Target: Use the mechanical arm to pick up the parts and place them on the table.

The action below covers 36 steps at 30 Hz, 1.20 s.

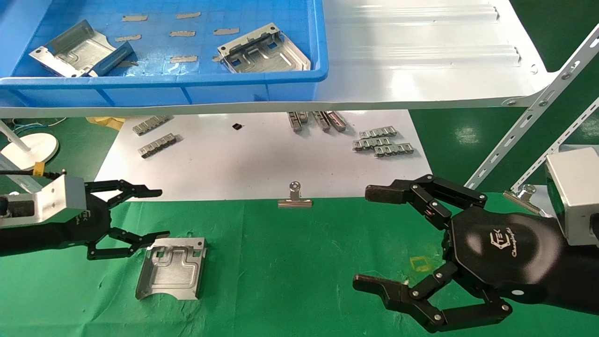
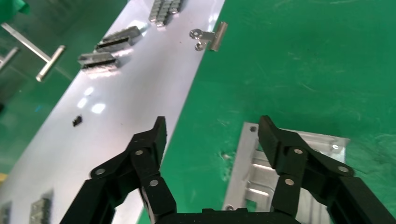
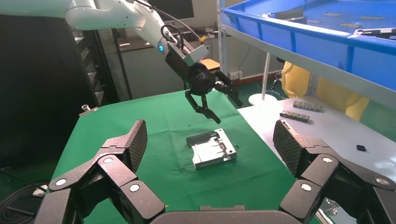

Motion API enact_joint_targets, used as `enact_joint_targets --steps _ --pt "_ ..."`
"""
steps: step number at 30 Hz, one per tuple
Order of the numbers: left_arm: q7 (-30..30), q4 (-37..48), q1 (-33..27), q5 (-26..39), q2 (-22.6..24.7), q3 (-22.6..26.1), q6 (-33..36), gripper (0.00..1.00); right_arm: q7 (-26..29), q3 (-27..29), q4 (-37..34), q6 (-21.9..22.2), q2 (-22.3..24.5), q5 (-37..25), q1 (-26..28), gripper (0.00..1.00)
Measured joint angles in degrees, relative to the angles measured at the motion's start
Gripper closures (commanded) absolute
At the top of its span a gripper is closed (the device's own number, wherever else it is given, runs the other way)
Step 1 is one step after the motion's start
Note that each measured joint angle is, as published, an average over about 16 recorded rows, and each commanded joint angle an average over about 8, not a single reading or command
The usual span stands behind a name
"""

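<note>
One silver part [image 1: 171,267] lies flat on the green table [image 1: 290,276] at the left; it also shows in the left wrist view [image 2: 261,177] and the right wrist view [image 3: 212,149]. My left gripper [image 1: 158,213] is open and empty, just left of and above the part's far corner. Two more parts [image 1: 264,49] [image 1: 77,49] lie in the blue tray [image 1: 164,84] on the upper shelf. My right gripper [image 1: 367,238] is open and empty, hovering over the table at the right.
A white panel [image 1: 262,159] beyond the cloth carries several grey link strips [image 1: 381,142] and a small black piece [image 1: 237,126]. A binder clip [image 1: 295,199] sits on the cloth's far edge. A white shelf [image 1: 421,56] overhangs, with angled metal struts [image 1: 529,117] at the right.
</note>
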Motion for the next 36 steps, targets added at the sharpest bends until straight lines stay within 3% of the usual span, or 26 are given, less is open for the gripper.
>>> enact_joint_targets --steps 14,36 --pt "-2.9 -4.6 2.2 -1.1 -0.7 -1.9 -0.4 0.00 0.0 0.0 0.0 0.0 0.0 0.0 0.0 0.00" --pt "-20.5 -28.0 13.9 -8.1 -4.4 -12.1 -2.4 0.00 0.0 0.0 0.0 0.0 0.0 0.0 0.0 0.00"
